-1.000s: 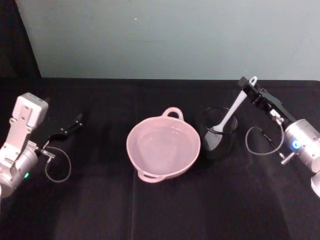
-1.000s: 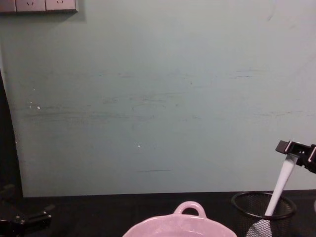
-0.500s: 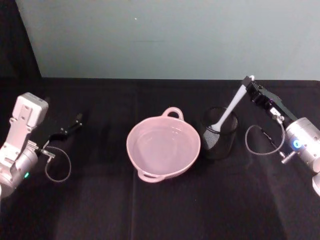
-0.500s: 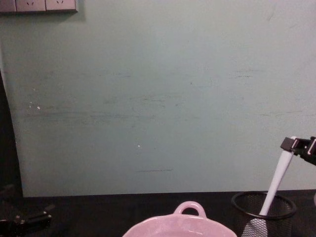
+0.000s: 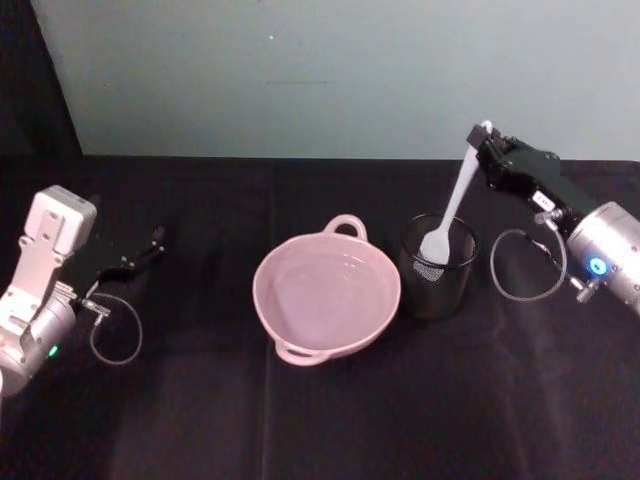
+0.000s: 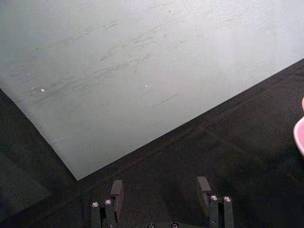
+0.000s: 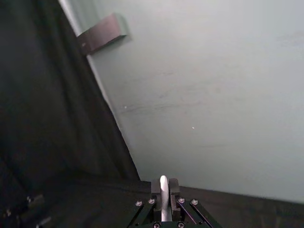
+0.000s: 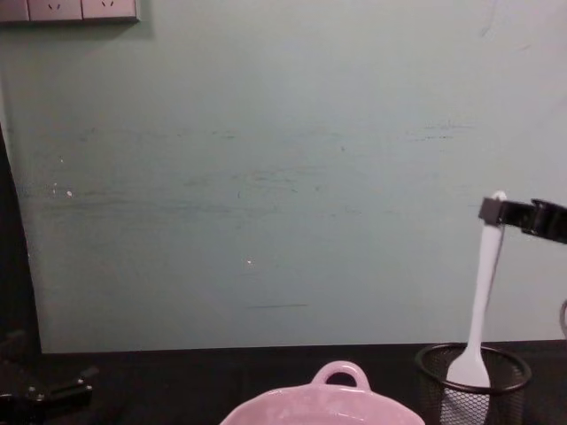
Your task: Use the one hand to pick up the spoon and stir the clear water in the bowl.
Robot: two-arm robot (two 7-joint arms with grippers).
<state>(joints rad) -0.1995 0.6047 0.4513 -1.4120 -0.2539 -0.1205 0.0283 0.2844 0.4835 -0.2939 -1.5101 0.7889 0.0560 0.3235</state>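
The right gripper pinched the spoon tight by the top of its handle. The spoon hung nearly upright, its head in the mouth of the mesh cup. The bowl, holding water, sat just left of the cup. The left gripper rested at the far left, fingers apart and empty.
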